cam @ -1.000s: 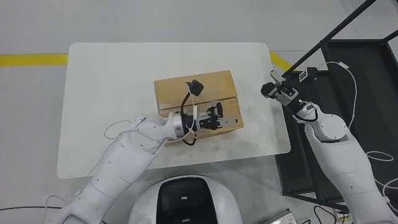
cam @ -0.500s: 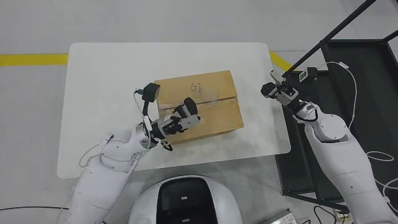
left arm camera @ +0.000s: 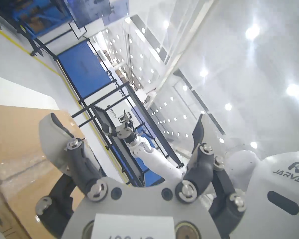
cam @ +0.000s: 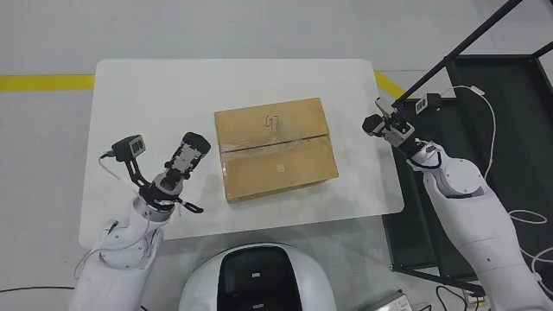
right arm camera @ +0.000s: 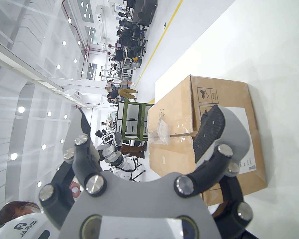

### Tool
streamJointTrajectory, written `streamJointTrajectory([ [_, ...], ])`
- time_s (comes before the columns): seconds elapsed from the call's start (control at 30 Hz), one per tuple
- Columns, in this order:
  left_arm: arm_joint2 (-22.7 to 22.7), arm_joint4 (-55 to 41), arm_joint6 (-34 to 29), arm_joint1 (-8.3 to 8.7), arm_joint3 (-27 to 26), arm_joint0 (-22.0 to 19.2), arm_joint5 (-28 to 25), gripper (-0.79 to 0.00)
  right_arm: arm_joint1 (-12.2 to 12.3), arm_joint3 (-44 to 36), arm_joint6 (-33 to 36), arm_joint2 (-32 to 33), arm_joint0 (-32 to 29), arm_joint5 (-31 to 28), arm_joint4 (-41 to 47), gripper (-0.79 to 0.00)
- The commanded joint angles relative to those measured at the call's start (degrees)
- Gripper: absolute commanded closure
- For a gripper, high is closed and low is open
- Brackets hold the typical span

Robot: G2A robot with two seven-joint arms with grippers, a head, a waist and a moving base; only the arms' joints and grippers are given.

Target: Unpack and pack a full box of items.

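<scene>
A closed brown cardboard box (cam: 275,148) sits in the middle of the white table (cam: 155,104), its top flaps taped along the centre seam. My left gripper (cam: 192,149) is open and empty, off the box's left side above the table, tilted upward. In the left wrist view its fingers (left arm camera: 51,130) stand wide apart beside the box (left arm camera: 17,135). My right gripper (cam: 373,123) is open and empty at the table's right edge, clear of the box (right arm camera: 206,125) that the right wrist view faces from the side.
A black metal cart (cam: 484,138) stands just right of the table, under the right arm. A yellow floor line (cam: 43,82) runs behind the table's left end. Bare tabletop lies to the left of the box and behind it.
My left arm has pulled back off the box top, swinging left and toward the table's front edge. The right arm has stayed where it was.
</scene>
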Motion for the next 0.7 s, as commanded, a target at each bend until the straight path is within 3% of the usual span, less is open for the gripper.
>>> streamJointTrajectory([
  [0.0, -1.5, -1.5, 1.2, 0.13, 0.6, 1.4, -0.9, -0.785, 0.0, 0.0, 0.0, 0.0, 0.0, 0.0, 0.0, -0.785],
  [0.13, -4.2, -2.8, 3.0, 0.33, 1.3, 3.6, -1.8, -0.785, 0.0, 0.0, 0.0, 0.0, 0.0, 0.0, 0.0, -0.785],
  [0.43, -9.7, 0.0, 14.2, -0.01, -0.5, 8.7, -0.5, -0.785, 0.0, 0.0, 0.0, 0.0, 0.0, 0.0, 0.0, -0.785],
  [0.67, -10.0, 0.0, 14.6, -0.04, -0.5, 9.0, -0.6, -0.785, 0.0, 0.0, 0.0, 0.0, 0.0, 0.0, 0.0, -0.785],
])
